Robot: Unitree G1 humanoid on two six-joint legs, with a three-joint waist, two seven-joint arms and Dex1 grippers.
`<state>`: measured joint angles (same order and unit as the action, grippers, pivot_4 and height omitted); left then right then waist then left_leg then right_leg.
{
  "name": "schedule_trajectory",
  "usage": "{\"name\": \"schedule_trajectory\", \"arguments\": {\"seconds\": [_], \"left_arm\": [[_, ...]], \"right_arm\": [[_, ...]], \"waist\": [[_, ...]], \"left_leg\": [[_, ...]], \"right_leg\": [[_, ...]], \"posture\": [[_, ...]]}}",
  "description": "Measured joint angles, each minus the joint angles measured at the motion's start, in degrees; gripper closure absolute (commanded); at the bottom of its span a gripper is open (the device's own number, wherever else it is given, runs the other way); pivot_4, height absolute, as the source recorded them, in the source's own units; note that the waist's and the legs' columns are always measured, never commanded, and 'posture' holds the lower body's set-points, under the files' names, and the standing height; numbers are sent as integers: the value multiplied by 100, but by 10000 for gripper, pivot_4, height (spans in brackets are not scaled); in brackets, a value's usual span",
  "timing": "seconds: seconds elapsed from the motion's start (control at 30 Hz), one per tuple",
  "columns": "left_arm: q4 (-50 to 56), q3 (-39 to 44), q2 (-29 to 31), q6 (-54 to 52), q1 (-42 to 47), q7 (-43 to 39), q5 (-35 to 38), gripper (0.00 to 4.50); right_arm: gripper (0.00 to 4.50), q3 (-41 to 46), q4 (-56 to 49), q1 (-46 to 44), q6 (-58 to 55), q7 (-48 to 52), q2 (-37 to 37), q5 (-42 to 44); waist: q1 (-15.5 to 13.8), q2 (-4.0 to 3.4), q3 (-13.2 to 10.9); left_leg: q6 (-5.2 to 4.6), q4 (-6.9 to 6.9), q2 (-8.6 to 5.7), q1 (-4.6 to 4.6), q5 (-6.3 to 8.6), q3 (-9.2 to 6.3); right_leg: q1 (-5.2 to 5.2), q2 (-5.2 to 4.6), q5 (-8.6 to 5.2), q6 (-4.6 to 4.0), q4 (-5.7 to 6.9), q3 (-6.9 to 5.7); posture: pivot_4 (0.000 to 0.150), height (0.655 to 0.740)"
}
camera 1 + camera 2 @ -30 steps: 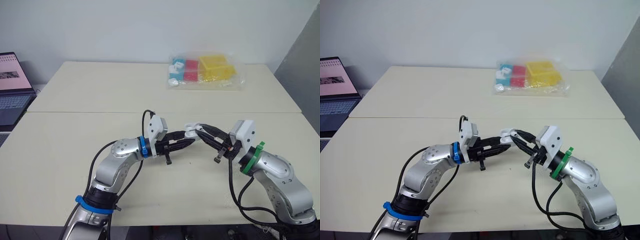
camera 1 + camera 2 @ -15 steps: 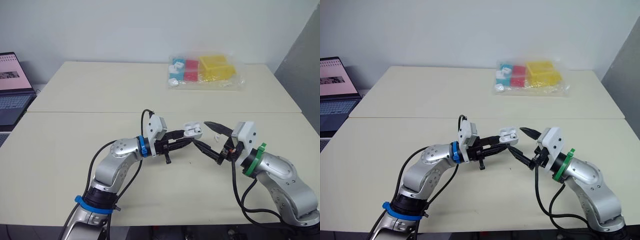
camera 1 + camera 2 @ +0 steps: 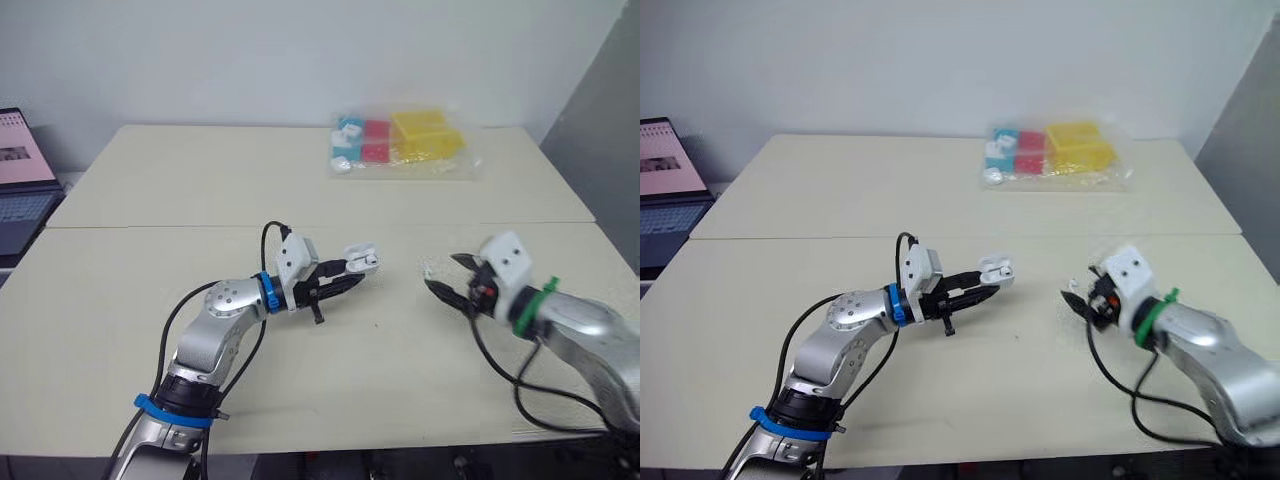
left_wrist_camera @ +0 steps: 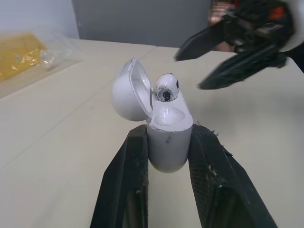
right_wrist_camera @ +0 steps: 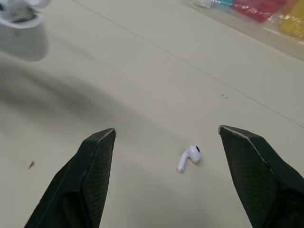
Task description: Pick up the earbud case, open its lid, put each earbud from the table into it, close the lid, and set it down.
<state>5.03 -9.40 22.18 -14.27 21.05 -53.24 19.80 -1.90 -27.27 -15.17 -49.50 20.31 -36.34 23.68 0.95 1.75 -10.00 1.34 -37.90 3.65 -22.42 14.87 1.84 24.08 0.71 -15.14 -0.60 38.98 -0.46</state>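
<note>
A white earbud case [image 4: 166, 142] is held upright above the table, lid [image 4: 127, 92] swung open, with my left gripper [image 3: 354, 270] shut on its body. One white earbud [image 4: 166, 87] sits in the case's top. A second earbud [image 5: 189, 158] lies on the table [image 3: 200, 210] to the right of the case. My right gripper [image 3: 444, 273] hangs open just over that earbud, its fingers [image 5: 97, 161] spread on either side with nothing between them. It stands well apart from the case, and the left wrist view catches it [image 4: 228, 50] beyond the case.
A clear bag [image 3: 400, 145] of blue, red and yellow boxes lies at the table's far right. A laptop [image 3: 20, 185] stands open off the left edge. A seam [image 3: 150, 226] crosses the table from left to right.
My right gripper has opened, left an earbud in the case and drawn back to the right, over the earbud on the table. The head camera has shifted.
</note>
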Motion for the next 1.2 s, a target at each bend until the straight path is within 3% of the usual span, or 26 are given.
{"name": "schedule_trajectory", "arguments": {"seconds": [0.1, 0.43, 0.53, 0.77, 0.83, 1.1, 1.2], "left_arm": [[23, -34, -4, 0, -29, 2, -16, 37015], [121, -37, 0, -10, -62, 10, -26, 37015], [144, -38, 0, -23, -62, 13, -48, 37015], [170, -40, -1, -34, -62, 10, -66, 37015], [170, -42, -2, -34, -63, 10, -71, 37015], [182, -52, 0, -38, -139, 15, -76, 37015], [314, -104, 4, -38, -210, 19, -79, 37015]], "right_arm": [[8948, -71, 808, -285, -82, -414, 544, -299], [8948, -107, 1874, -433, 296, -528, 912, -856], [14372, 14, 1885, -391, 272, -539, 1049, -844], [37694, 77, 1874, -363, 199, -499, 1183, -836], [40264, 100, 1832, -353, 146, -454, 1174, -835], [40264, -71, 872, 197, -332, 949, -88, -417], [40264, -293, 472, 691, 232, 2117, -1257, -390]], "waist": [[-31, -1, 0], [-74, -1, 0], [-75, -2, 0], [-84, -2, 1], [-88, -2, 1], [-80, -1, 0], [-81, -9, -4]], "left_leg": [[0, -2, 0, -22, 0, 4], [0, -4, -5, -28, 1, 9], [0, -5, -4, -23, 0, 5], [0, -8, -7, -18, 0, 8], [0, -8, -7, -19, 0, 8], [-1, -2, -4, -25, 1, 5], [-1, -4, -6, -25, 1, 4]], "right_leg": [[9, -3, -2, 0, -6, -2], [12, -15, -3, 5, -12, -3], [9, -13, -3, 4, -4, -8], [3, -16, -2, 7, -4, -5], [3, -17, -2, 7, -5, -6], [5, -14, -3, 6, -18, -8], [6, -13, -4, 7, -19, -10]], "posture": [[1500, 7400], [1500, 7400], [1500, 7400], [1500, 7400], [1500, 7400], [1500, 7400], [1500, 7400]]}}
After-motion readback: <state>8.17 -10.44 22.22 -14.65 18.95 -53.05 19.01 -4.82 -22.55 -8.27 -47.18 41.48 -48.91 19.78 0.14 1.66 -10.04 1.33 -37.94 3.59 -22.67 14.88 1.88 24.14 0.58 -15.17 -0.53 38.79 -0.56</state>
